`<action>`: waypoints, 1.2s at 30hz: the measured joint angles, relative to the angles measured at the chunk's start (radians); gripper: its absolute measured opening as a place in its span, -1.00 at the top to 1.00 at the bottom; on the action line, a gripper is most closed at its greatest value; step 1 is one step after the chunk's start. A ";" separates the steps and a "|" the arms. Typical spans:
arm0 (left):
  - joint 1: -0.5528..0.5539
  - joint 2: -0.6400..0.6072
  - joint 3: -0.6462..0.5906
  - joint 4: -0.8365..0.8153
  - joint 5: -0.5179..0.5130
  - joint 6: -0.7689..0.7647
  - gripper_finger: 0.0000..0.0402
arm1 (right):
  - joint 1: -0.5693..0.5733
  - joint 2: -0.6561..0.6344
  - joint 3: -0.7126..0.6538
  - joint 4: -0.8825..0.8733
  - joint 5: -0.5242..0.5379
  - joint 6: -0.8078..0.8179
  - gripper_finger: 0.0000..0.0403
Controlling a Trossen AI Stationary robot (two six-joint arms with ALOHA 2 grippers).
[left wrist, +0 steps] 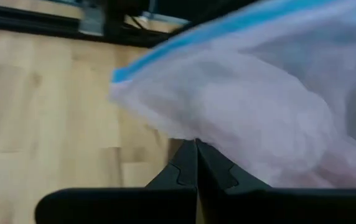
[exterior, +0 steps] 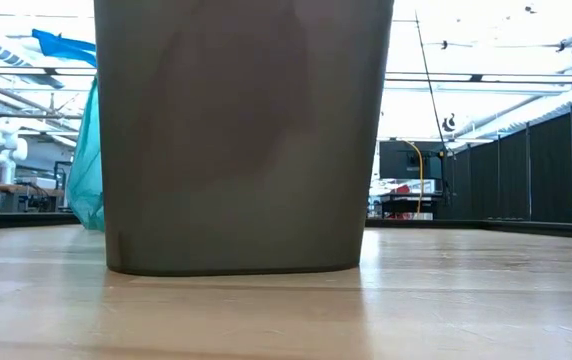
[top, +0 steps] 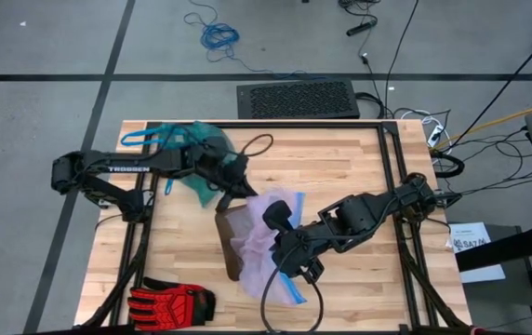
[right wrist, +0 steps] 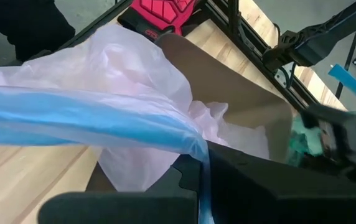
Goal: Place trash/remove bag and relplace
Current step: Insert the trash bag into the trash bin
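Note:
The brown bin [exterior: 246, 140] stands upright mid-table. A pale lilac bag [top: 268, 233] with a blue rim billows out of the bin's mouth. My right gripper [top: 296, 272] is shut on that rim at the bin's near right. The teal-green bag [top: 192, 144] stands on the table under and behind my left arm, and its blue drawstring loops [top: 140, 138] show at the far left. My left gripper [top: 246, 179] is shut at the bin's far side, with its tips [left wrist: 196, 149] right at the lilac bag's wall [left wrist: 252, 118]. The trash is out of view. My right gripper pinches the lilac bag's blue rim [right wrist: 190, 140] between its two fingers, and the gathered edge runs on between them. The fingers slant down from the table's right. The bag spreads slack from the hold over the bin's mouth [right wrist: 240, 93]. My left gripper stands with shut tips against the lilac bag, and I cannot tell whether they touch it.
A red-and-black glove [top: 168, 302] lies at the near left corner. A black cable [top: 257, 144] loops on the far side of the table. Black frame rails [top: 392, 177] run along the table's edges.

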State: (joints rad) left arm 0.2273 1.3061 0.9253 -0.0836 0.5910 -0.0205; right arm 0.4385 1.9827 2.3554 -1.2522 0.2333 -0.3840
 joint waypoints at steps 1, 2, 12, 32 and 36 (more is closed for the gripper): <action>-0.010 0.001 0.000 -0.002 0.010 0.000 1.00 | -0.001 0.000 0.000 -0.001 0.000 0.002 1.00; -0.021 0.001 0.000 -0.001 0.016 0.000 1.00 | -0.001 0.000 0.000 -0.003 0.000 0.003 1.00; -0.110 -0.034 0.061 -0.006 0.037 0.001 1.00 | -0.001 0.000 0.000 0.002 0.003 -0.001 1.00; -0.255 -0.101 0.063 -0.031 0.006 0.012 1.00 | -0.146 0.007 -0.224 0.241 -0.079 0.056 1.00; -0.256 -0.138 0.063 -0.042 -0.005 0.032 1.00 | -0.153 0.009 -0.316 0.345 -0.114 0.054 1.00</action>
State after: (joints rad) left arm -0.0284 1.1678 0.9886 -0.1253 0.5858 0.0111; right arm 0.2860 1.9919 2.0389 -0.9069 0.1190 -0.3300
